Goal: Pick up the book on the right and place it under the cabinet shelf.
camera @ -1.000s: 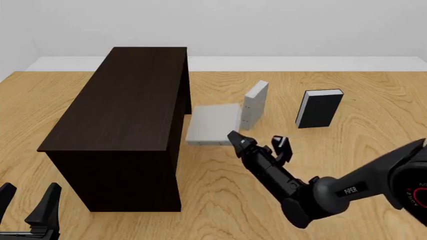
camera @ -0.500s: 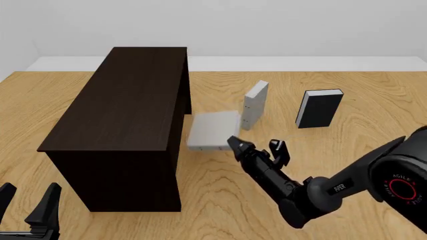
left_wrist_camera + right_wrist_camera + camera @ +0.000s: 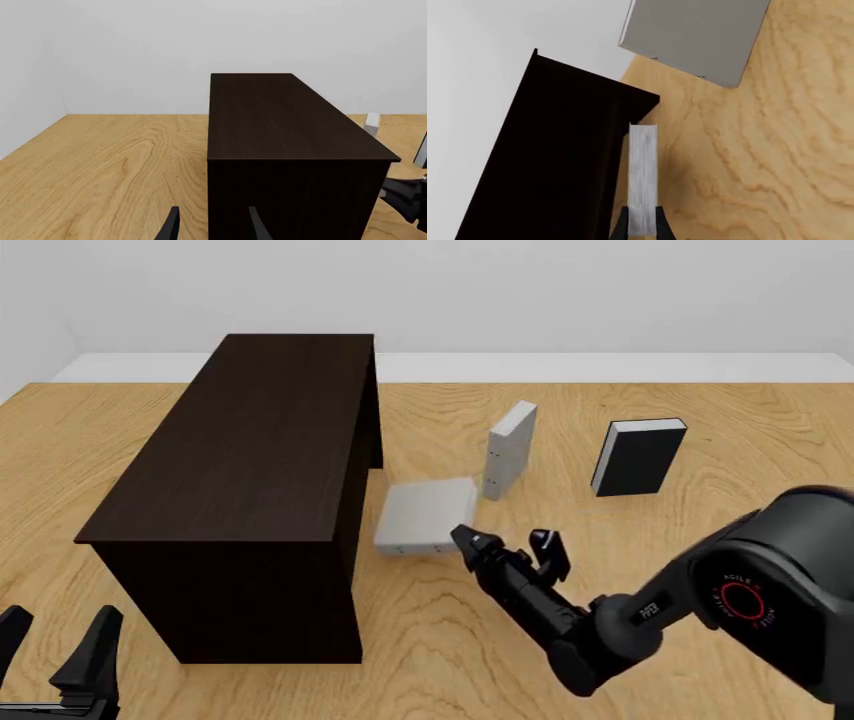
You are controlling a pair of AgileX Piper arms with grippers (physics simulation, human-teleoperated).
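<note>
The light grey book (image 3: pixel 424 512) lies flat and low beside the dark brown cabinet (image 3: pixel 254 440), its left edge at the cabinet's open side. My right gripper (image 3: pixel 470 538) is shut on the book's near right edge. In the right wrist view the book (image 3: pixel 642 175) shows edge-on as a white strip between the fingers (image 3: pixel 620 227), pointing along the cabinet (image 3: pixel 554 160). My left gripper (image 3: pixel 60 660) is open and empty at the near left, in front of the cabinet (image 3: pixel 287 120); its fingers also show in the left wrist view (image 3: pixel 172 227).
Another pale grey book (image 3: pixel 510 448) stands upright just beyond the held one and also shows in the right wrist view (image 3: pixel 694 35). A black-covered book (image 3: pixel 638 456) stands further right. The wooden table (image 3: pixel 747 490) runs to a white wall behind.
My right gripper has moved down and slightly left, lowering the grey book at the cabinet's side. The left arm has not moved.
</note>
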